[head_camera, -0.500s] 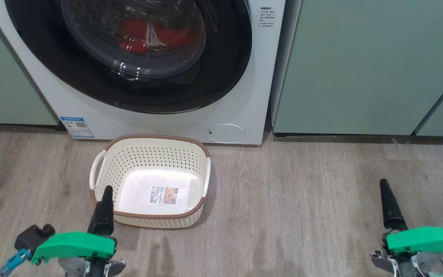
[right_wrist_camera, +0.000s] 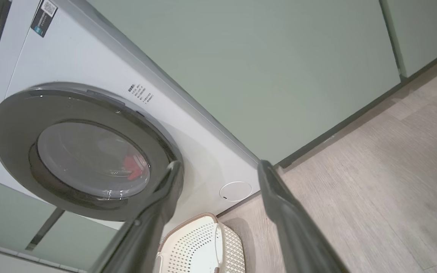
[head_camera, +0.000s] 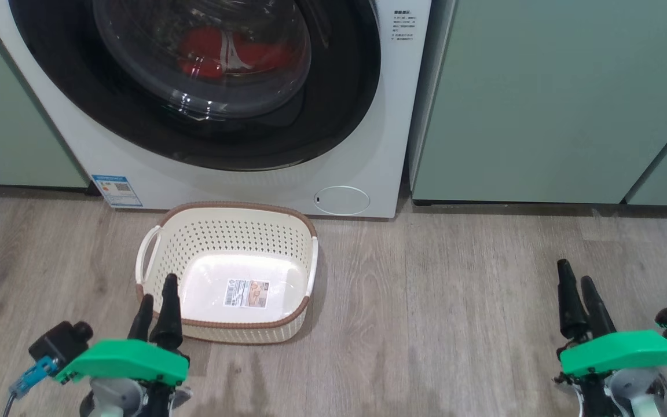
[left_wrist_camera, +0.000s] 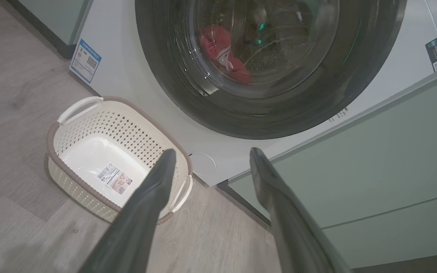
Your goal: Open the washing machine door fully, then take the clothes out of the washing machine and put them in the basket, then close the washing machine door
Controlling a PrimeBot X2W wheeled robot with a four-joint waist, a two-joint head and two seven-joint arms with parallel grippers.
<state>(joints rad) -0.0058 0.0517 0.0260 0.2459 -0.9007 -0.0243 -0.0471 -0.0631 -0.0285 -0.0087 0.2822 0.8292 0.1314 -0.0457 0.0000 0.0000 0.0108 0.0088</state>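
Red clothes [head_camera: 223, 52] behind the closed washing machine door [head_camera: 345, 104]; empty basket [head_camera: 235, 207] in front

Left gripper [head_camera: 158, 288], two long dark fingers on a green plastic mount, low left in head view, fingers spread apart. Right gripper [head_camera: 574, 271], same build, low right, fingers also spread, pointing up.

No wording can be read. The washing machine [head_camera: 223, 186] carries a blue label [head_camera: 116, 191] with a QR code and illegibly small print [head_camera: 403, 26]. A barcode sticker [head_camera: 246, 293] lies on the floor of the basket [head_camera: 229, 234].
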